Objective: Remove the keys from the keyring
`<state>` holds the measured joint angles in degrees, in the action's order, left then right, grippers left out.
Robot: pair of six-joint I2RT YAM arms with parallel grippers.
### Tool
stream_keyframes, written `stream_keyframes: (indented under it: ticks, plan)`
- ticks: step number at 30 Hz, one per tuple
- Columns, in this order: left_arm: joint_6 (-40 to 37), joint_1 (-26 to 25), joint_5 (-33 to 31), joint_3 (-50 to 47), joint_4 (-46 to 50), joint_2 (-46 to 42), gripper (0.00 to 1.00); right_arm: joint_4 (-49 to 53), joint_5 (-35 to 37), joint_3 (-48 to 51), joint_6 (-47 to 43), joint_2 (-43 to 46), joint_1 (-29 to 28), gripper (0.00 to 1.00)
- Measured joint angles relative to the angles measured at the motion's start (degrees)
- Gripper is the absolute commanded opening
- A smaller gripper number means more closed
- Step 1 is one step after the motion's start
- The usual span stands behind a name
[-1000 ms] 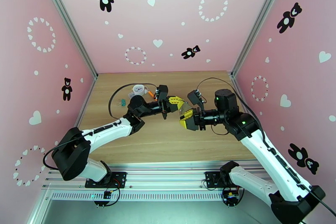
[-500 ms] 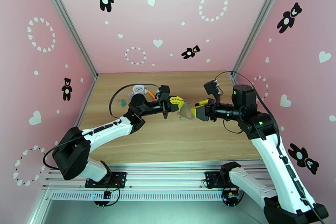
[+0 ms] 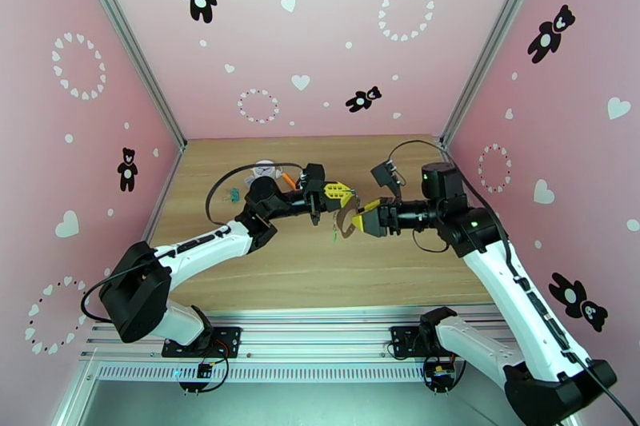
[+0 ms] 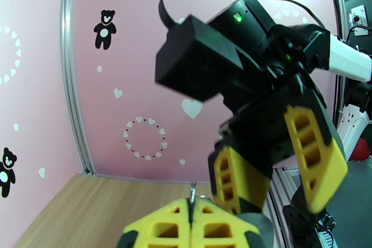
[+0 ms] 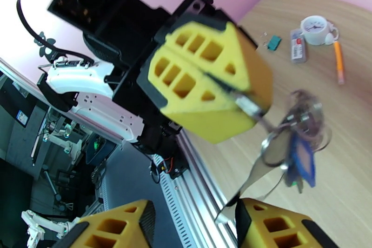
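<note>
Top external view: we saw both arms meeting above the middle of the surface (image 3: 320,284); the keyring (image 3: 346,221) hung in the air between them, clear of the wood
Left gripper (image 3: 338,194): closed; in the left wrist view its yellow fingers (image 4: 218,230) pinched a thin metal piece of the keyring; chain or ring, we could not tell
Right gripper (image 3: 362,220): open; in the right wrist view its fingers stood well apart; the grey-brown strap's lower end dangled near the gap, clamped by neither as far as we saw
Keys (image 5: 302,159): the blue-tagged one hung among the rings just below the closed yellow tips; the green tag (image 3: 334,235) showed as a speck under the loop from above; the blades were too blurred to make out
Done so far: we judged only the lifting finished
Left to do: both keys looked attached; none lay freed on the surface; the whole removal remained
Bystanders: white disc (image 5: 316,28), teal tagged item (image 5: 274,42), red-and-white tag (image 5: 297,45) and orange pen (image 5: 339,60) lay well apart from the work
</note>
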<state>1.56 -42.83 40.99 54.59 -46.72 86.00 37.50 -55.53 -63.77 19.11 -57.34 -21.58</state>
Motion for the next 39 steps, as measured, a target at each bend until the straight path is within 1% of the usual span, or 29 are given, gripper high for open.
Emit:
stream_keyframes:
  ticks: [3,6,9,12,15,19,24,28,33,35,39]
  plan:
    - [1.29,0.0,0.28,-0.02,-3.56,0.24,0.0,-4.55,1.64,1.95,2.27,0.35,-2.38,0.51]
    - [2.69,0.0,0.7,0.0,-7.08,0.87,0.0,-7.72,2.89,3.17,3.45,1.44,-2.84,0.52]
    - [4.15,0.0,1.29,0.0,-9.7,2.01,0.0,-8.63,3.45,3.17,2.84,2.82,-2.71,0.55]
    - [5.07,0.17,2.16,0.0,-11.13,2.91,0.0,-8.57,1.88,3.15,1.73,3.85,-1.2,0.57]
    - [7.21,1.29,3.28,0.0,-13.64,3.8,0.0,-7.43,-0.76,2.34,1.18,4.24,2.25,0.59]
    - [11.45,3.65,5.14,0.0,-18.86,5.81,0.0,-2.99,-4.22,-2.8,-0.42,3.65,6.47,0.62]
    - [13.9,4.42,6.73,0.17,-21.18,7.56,0.0,0.7,-7.15,-9.09,-1.11,0.98,11.1,0.65]
    - [14.23,4.46,8.04,0.7,-21.46,7.76,0.0,-0.33,-6.54,-10.25,1.01,-1.92,11.72,0.73]
    - [14.62,4.46,9.88,2.95,-21.49,7.87,0.0,-4.04,-6.43,-10.25,4.5,-4.74,11.85,0.77]
    - [14.84,4.46,10.62,4.09,-21.49,8.2,0.0,-5.4,-6.6,-10.25,5.38,-5.46,11.85,0.82]
    - [15.3,4.46,11.76,5.22,-21.49,9.16,0.0,-7.87,-6.86,-10.27,7.08,-5.9,11.8,0.85]
